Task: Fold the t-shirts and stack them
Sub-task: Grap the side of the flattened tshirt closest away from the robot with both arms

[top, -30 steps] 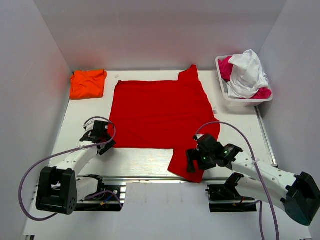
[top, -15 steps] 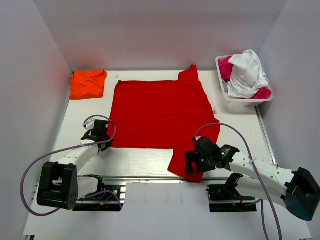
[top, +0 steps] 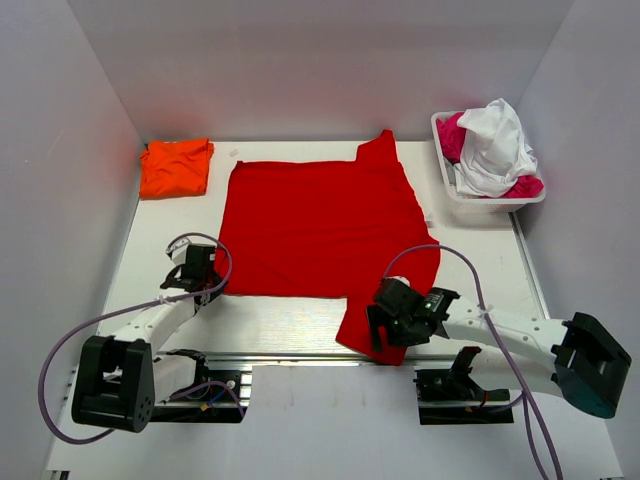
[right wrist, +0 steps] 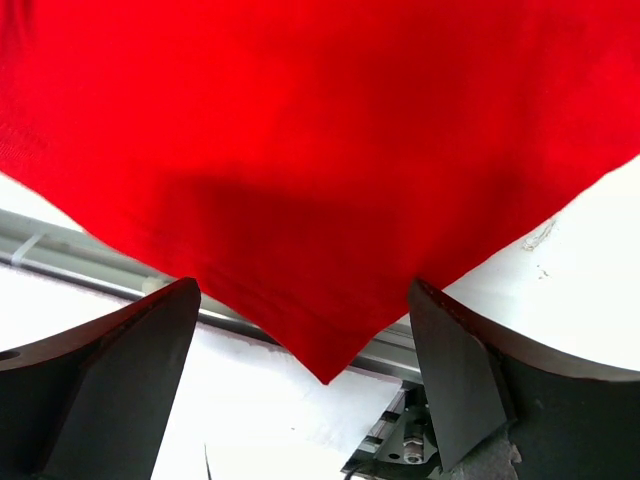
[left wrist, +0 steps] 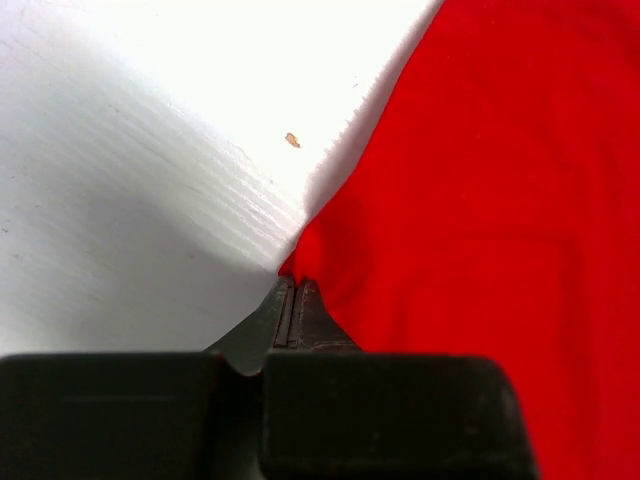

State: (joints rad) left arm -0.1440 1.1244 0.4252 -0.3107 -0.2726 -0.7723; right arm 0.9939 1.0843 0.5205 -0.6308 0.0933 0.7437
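**A:** Where is the cloth now, and which arm has it?

**B:** The red t-shirt [top: 320,225] lies spread flat on the table [top: 280,315]. The left gripper [left wrist: 295,297] is closed on the shirt's near left corner, with only a small tip of cloth between its jaws. The right gripper [right wrist: 305,290] hangs over the shirt's near right sleeve [top: 362,325] with its jaws wide apart, and it holds nothing.

**A:** How should the fold be done well?

**B:** I think the right side must first come lower and pinch the sleeve near its point. Then both near corners can rise together. The lift should be even and the near edge kept tight, because the left pinch is shallow and may slip. The orange t-shirt [top: 175,167] waits folded beyond the shirt's far left corner, apart from it.
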